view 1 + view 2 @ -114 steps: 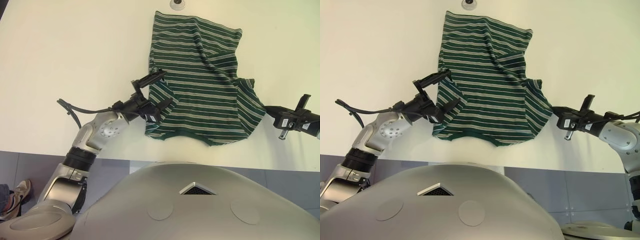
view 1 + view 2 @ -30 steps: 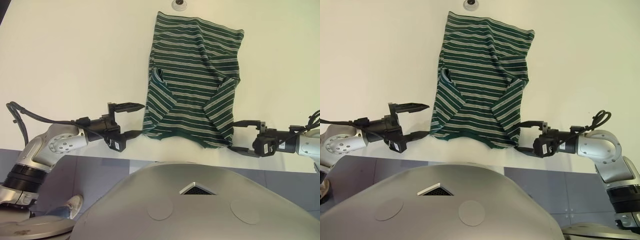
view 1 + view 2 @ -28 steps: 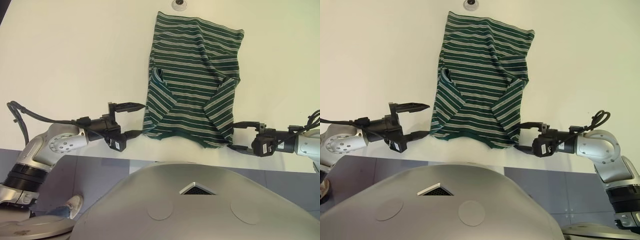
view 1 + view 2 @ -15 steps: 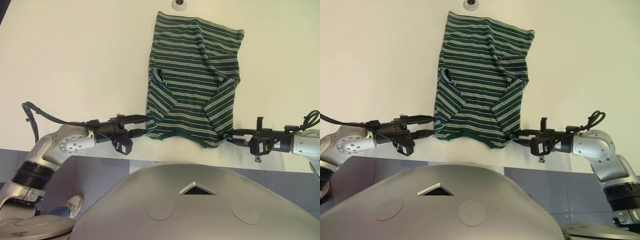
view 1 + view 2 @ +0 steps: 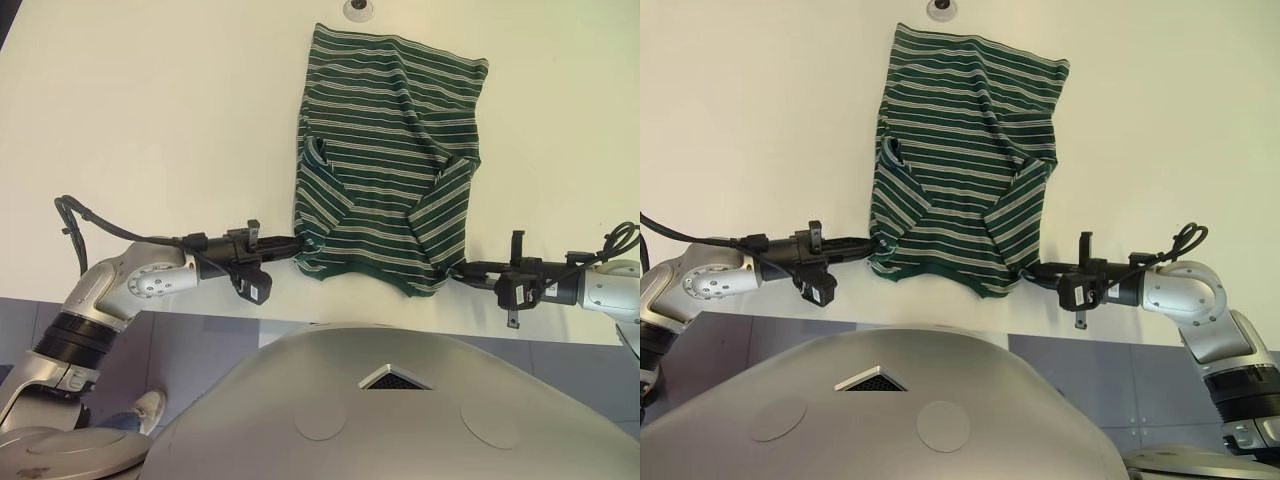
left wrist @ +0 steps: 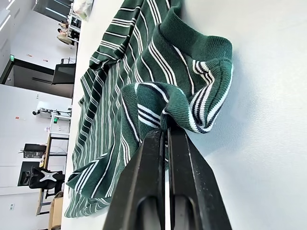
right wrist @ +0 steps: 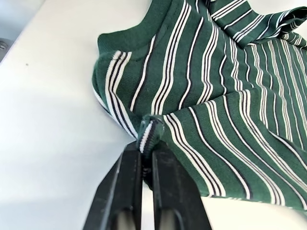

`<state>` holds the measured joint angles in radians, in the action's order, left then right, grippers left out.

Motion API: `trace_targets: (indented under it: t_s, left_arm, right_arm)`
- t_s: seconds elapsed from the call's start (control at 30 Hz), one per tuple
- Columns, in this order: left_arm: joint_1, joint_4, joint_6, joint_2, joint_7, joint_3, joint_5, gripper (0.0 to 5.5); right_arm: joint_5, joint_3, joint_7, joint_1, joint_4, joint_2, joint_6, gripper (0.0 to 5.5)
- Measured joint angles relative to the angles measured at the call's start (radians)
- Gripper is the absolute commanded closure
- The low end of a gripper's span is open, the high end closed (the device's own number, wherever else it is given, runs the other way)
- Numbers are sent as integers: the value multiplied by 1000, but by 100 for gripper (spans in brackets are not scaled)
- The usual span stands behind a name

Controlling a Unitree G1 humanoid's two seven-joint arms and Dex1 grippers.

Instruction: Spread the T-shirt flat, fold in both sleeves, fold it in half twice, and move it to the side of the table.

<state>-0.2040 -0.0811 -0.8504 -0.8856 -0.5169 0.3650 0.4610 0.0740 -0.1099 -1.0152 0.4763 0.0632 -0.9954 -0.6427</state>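
Bare table (image 5: pixel 150 120) is stretching wide to the left and right of the T-shirt (image 5: pixel 390 160), giving broad passage. Just beyond its far edge a round fitting (image 5: pixel 354 8) is sitting. The left gripper (image 5: pixel 297 241) and right gripper (image 5: pixel 456 272) are pinching its near corners, crowding that side.

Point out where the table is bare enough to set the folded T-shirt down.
One bare patch is the table to the left of the T-shirt, farther out than the left hand. Another lies to the right of the T-shirt, farther out than the right hand. The near edge is crowded: both hands pinch the T-shirt's near corners there.
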Motion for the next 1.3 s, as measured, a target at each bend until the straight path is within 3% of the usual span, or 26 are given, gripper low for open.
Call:
trace_targets:
  t_s: [0.33, 0.7, 0.97, 1.17, 1.3]
  left_arm:
    - [-78, -12, -35, -90, -81, 17, -183, 550]
    - [-190, -133, -102, -205, -104, -120, -422, 550]
    - [-385, -238, -240, -337, -113, -263, -625, 550]
    - [-380, -235, -229, -333, -136, -277, -705, 550]
    - [-228, -161, -91, -224, -135, -253, -699, 550]
  right_arm:
    - [7, 1, -1, 2, 0, -2, 1, 543]
    - [277, 129, -121, 194, 115, -93, -69, 543]
    - [475, 271, -248, 339, 246, -110, -73, 543]
    - [513, 313, -284, 323, 266, -78, -32, 543]
    - [470, 305, -225, 187, 249, -23, 40, 543]
